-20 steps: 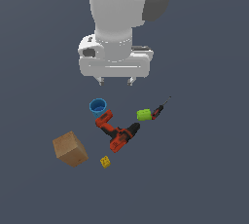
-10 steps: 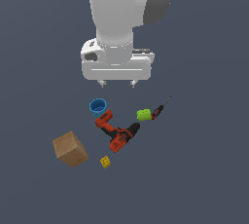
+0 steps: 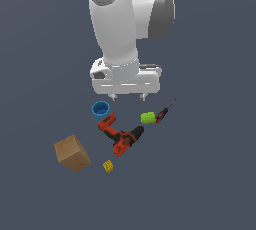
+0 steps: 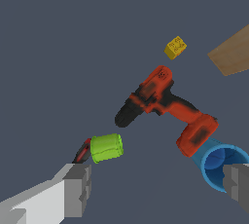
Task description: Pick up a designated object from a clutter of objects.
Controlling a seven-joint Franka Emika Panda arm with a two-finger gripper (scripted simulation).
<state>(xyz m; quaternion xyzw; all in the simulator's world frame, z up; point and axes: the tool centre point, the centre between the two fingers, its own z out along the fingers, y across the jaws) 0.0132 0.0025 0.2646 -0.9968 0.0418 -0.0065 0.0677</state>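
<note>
The gripper [image 3: 128,95] hangs above the clutter with its fingers [image 4: 78,189] spread wide and grasping nothing – in the wrist view one grey pad shows at each side of the frame, with open floor between them.

The drill [image 3: 121,136] lies on its side on the bare grey floor, in the middle of the group, below and a little forward of the hand. Its battery foot touches, or all but touches, the blue cup [image 3: 100,108]; its black chuck points toward the green object [image 3: 150,117], which lies near but apart. The cardboard cube [image 3: 72,152] and the small yellow block [image 3: 108,166] sit clear of it on the far side from the arm.

As a thing to lift, the drill looks rigid and hard-shelled, likely the heaviest item here, with its weight toward the motor body and battery (so a grip at one end would probably let it swing). The best hold, I judge, is across the orange body just behind the chuck, or across the handle where it narrows – both leave room for the pads on either side. The battery end is crowded by the cup and looks the poorer choice
</note>
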